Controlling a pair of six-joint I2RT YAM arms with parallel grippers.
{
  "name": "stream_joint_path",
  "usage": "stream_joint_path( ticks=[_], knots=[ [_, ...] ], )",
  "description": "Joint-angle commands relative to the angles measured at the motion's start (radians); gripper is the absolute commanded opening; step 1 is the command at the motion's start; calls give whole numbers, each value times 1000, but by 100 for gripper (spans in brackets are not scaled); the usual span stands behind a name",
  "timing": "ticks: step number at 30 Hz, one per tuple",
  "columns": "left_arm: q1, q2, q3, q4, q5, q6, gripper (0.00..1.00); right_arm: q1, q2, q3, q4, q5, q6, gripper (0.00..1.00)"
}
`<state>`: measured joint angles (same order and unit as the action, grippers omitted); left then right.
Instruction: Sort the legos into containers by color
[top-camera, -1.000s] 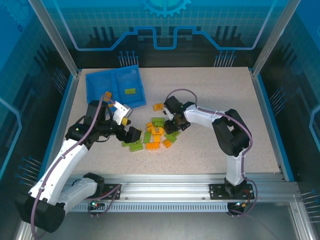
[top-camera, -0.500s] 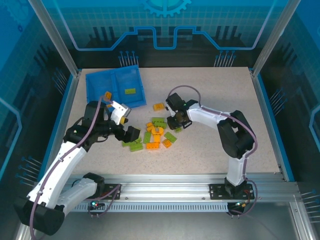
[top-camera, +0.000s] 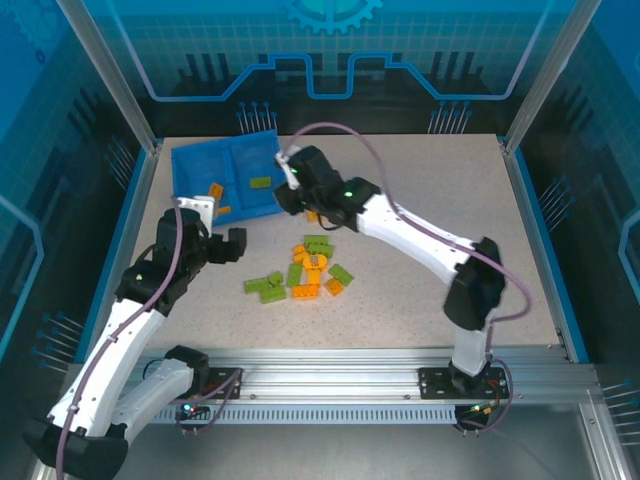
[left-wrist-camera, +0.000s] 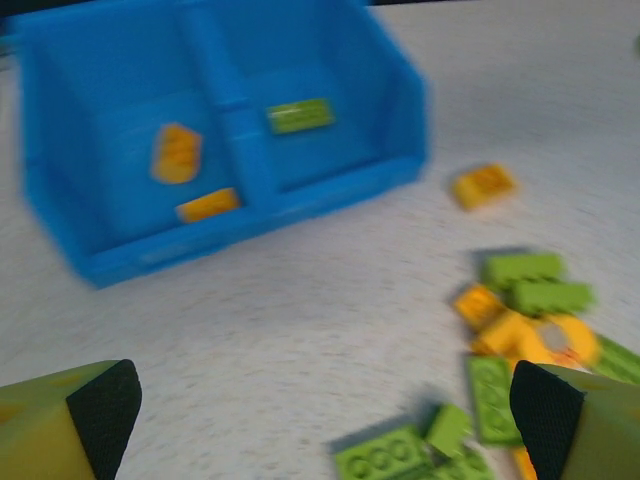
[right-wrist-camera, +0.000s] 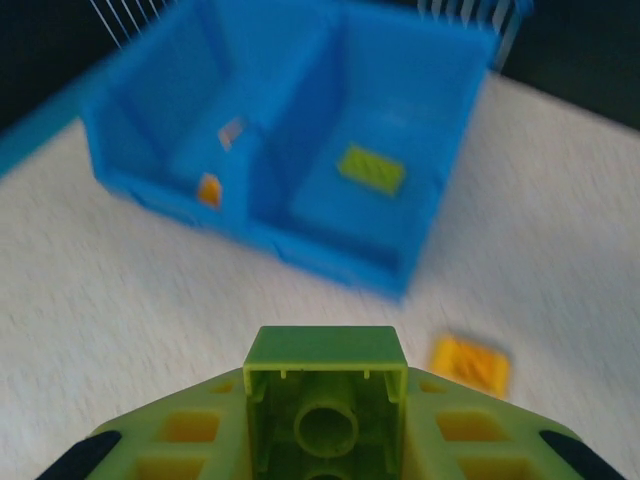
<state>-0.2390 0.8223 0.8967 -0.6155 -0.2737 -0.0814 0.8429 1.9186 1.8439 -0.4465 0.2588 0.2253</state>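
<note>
Pinching a light green brick (right-wrist-camera: 325, 375) between its fingers, the right claw (right-wrist-camera: 325, 450) hangs just beside the near right corner of the blue tray (top-camera: 196, 168), above the speckled tabletop (top-camera: 430, 180). In the right wrist view the brick's hollow underside faces the camera, and the tray lies beyond it with its central divider (right-wrist-camera: 270, 140) running away from the lens. The tray's right compartment holds one green brick (top-camera: 260, 183) lying flat on its floor. The left compartment holds an orange brick (left-wrist-camera: 177, 152) toward its middle and a second orange brick (left-wrist-camera: 208, 205) against the near wall. A lone orange brick (left-wrist-camera: 483, 185) sits on the tabletop just off the tray's near right corner, apart from the rest. The heap of loose legos (top-camera: 310, 270), orange and green mixed and many of them touching, lies farther out on the near right side of the tray, well apart from it. The left claw (top-camera: 220, 228) hovers near the tray's near edge, on the side of the left compartment. Its fingers (left-wrist-camera: 100, 410) are spread wide over bare tabletop. In the left wrist view the tray stands ahead of them and the heap lies to the right.
</note>
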Motion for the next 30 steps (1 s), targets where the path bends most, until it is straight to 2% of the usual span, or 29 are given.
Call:
stream_joint_path(
  ticks=[1,7,10,12,14,19,25,30],
  knots=[
    [30,-28,16,-13,-221,-107,99,8,199,189,8,86,-38,32],
    [77,-68,-9,16,-190,-147,99,6,622,739,-130,161,-90,32],
    [77,-78,-16,19,-64,-106,99,6,787,967,-160,173,-139,32],
    [76,-87,-21,22,42,-74,99,3,831,976,-87,179,-172,32],
    [75,-96,-28,27,98,-55,99,-4,845,946,-20,149,-176,32],
    [72,-121,-44,30,76,-44,99,-29,870,941,14,122,-140,35],
    [66,-119,-54,34,66,-35,99,-44,862,939,8,59,-107,52],
    [66,-102,-47,35,64,-31,99,-44,786,939,-53,26,-116,53]
  ],
)
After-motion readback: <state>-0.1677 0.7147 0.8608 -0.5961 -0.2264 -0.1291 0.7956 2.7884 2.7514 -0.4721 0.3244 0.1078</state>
